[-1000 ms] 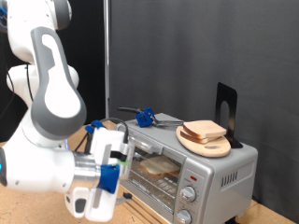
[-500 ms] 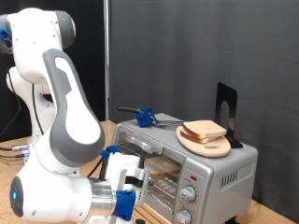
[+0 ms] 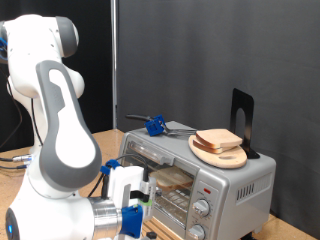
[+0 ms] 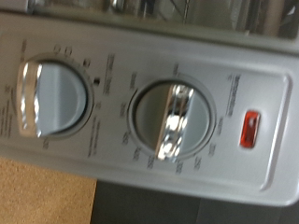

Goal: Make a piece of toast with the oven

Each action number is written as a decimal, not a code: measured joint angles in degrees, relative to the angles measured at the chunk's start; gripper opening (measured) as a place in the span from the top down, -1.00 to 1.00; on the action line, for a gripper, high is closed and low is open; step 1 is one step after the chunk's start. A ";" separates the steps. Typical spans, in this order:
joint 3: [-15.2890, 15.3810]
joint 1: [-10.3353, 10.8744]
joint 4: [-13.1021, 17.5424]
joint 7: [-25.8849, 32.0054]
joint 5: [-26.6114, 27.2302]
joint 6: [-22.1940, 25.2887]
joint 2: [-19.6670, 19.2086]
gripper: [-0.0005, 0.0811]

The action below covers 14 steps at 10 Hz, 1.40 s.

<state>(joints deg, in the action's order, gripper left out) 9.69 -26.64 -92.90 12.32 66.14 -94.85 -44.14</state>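
Note:
The silver oven [image 3: 235,185] stands at the exterior view's right, with round knobs [image 3: 207,190] on its right panel. Two slices of toast [image 3: 218,139] lie on a round wooden board [image 3: 228,157] on the oven's top. Another slice [image 3: 172,180] shows behind the glass door on the rack. My gripper [image 3: 133,208] is low in front of the oven's door, at its left part; its fingers do not show clearly. The wrist view shows the oven's panel up close: two silver knobs [image 4: 51,96] [image 4: 173,119] and a red lamp [image 4: 249,129]. No fingers appear there.
A blue-handled utensil [image 3: 155,125] lies on the oven's top at the back left. A black stand [image 3: 241,118] rises behind the board. The wooden table [image 4: 37,191] runs below the oven. A dark curtain hangs behind.
My arm has dropped and swung towards the oven's front; the gripper sits lower and closer to the door than one second ago. The toast and board have not moved.

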 joint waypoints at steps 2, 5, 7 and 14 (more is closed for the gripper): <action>0.38 0.22 3.47 -1.88 1.37 0.00 -3.07 -0.99; 0.86 1.23 8.58 -4.29 2.08 -0.59 -7.04 -0.99; 0.90 1.76 11.72 -5.30 2.13 -0.84 -9.26 -0.99; 0.95 4.14 15.93 -6.22 2.05 -2.47 -13.45 -0.99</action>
<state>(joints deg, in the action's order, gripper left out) 10.64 -22.50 -76.97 6.10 68.19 -97.32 -57.59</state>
